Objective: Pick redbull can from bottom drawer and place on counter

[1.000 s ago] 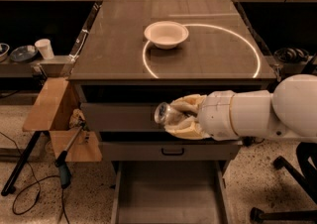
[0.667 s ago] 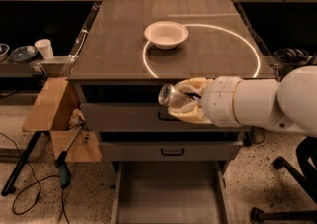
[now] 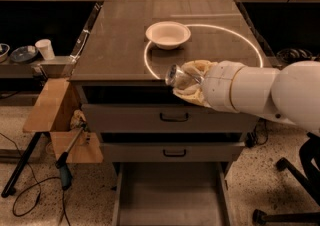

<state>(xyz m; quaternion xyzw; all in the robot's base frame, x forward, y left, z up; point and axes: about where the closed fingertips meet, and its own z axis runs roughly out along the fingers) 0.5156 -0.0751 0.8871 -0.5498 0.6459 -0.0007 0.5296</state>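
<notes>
My gripper (image 3: 187,84) comes in from the right on a thick white arm and is shut on the redbull can (image 3: 175,75), a small shiny silvery can held tilted on its side. The can hangs just above the front edge of the counter (image 3: 120,45), in front of the bright ring-shaped reflection. The bottom drawer (image 3: 170,195) is pulled open below, a shallow grey tray with a bare floor.
A white bowl (image 3: 168,34) stands on the counter behind the can. Two shut grey drawers with black handles (image 3: 174,117) are under the counter. A wooden stand (image 3: 50,105) and cables are at the left; a chair base (image 3: 300,180) is at the right.
The gripper has lifted the can from in front of the top drawer up to the counter's front edge and slightly to the right.
</notes>
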